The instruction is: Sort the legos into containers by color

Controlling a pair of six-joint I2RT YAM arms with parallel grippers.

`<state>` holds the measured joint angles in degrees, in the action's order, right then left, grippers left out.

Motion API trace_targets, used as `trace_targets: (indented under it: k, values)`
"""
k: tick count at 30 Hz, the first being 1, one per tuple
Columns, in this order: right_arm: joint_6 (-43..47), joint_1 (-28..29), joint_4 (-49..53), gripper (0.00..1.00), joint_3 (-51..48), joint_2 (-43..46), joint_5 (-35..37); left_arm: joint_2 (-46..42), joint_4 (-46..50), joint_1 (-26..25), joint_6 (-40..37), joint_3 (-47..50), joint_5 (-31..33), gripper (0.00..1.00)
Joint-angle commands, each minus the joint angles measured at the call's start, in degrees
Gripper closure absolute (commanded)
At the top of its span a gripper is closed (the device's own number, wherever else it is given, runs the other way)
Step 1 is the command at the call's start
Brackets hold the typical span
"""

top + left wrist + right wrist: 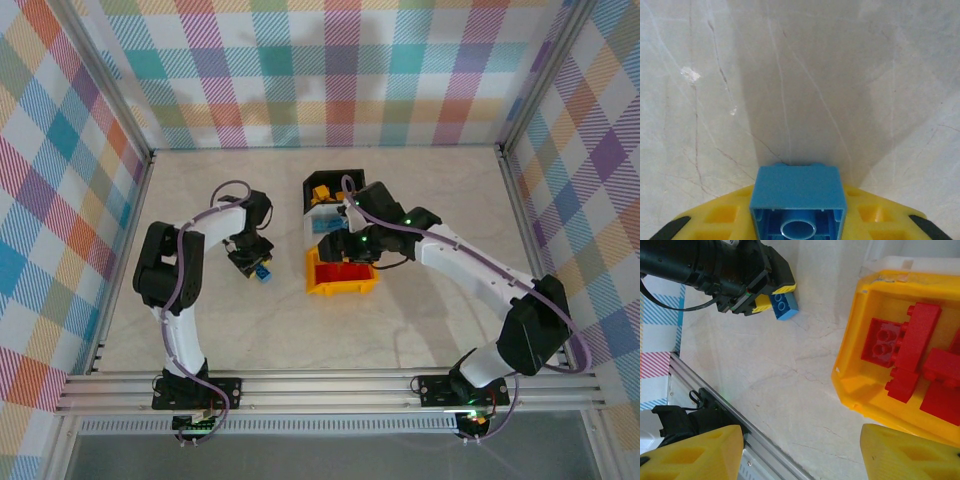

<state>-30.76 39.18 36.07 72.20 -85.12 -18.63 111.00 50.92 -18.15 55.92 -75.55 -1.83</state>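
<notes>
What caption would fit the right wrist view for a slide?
Left gripper grips a blue lego; red legos lie in the yellow-orange bin.

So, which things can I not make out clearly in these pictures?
Top view: the right arm covers most of the white translucent plastic bin; contents unclear.
Right wrist view: the right edge cuts off the yellow-orange plastic bin; its red plastic bricks cannot be counted.
Left wrist view: the small blue plastic brick hides where the left gripper touches it.
</notes>
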Motion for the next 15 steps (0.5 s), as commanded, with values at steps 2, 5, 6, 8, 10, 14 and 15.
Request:
trace_targets:
  k: [2,5,6,8,10,14,15]
  values:
    - [0.58,-3.02,0.30,0.36,-2.01,3.39,-1.15,0.71,4.11,-1.50,-1.07,-6.32,1.12,0.68]
    - [0.01,-6.47,-0.03,0.36,-3.44,5.41,-2.09,1.01,5.57,-2.35,-1.47,-12.27,1.03,0.68]
    - [-0.15,-7.58,-0.14,0.36,-4.05,6.05,-2.50,1.24,5.88,-2.62,-1.51,-14.29,0.93,0.68]
    - [-0.59,-10.22,-0.44,0.36,-5.46,7.59,-3.39,2.39,6.21,-3.34,-1.75,-19.50,0.38,0.68]
    - [-1.08,-12.27,-0.50,0.36,-6.78,8.65,-3.99,4.56,5.82,-4.26,-1.37,-24.55,-1.43,0.68]
    - [-2.35,-15.57,-1.64,0.37,-9.71,10.70,-4.76,12.30,7.27,-7.12,-0.85,-37.84,-4.43,0.68]
    - [-2.65,-16.27,-1.87,0.37,-10.42,11.16,-5.07,14.93,8.33,-8.13,-0.98,-42.20,-4.99,0.68]
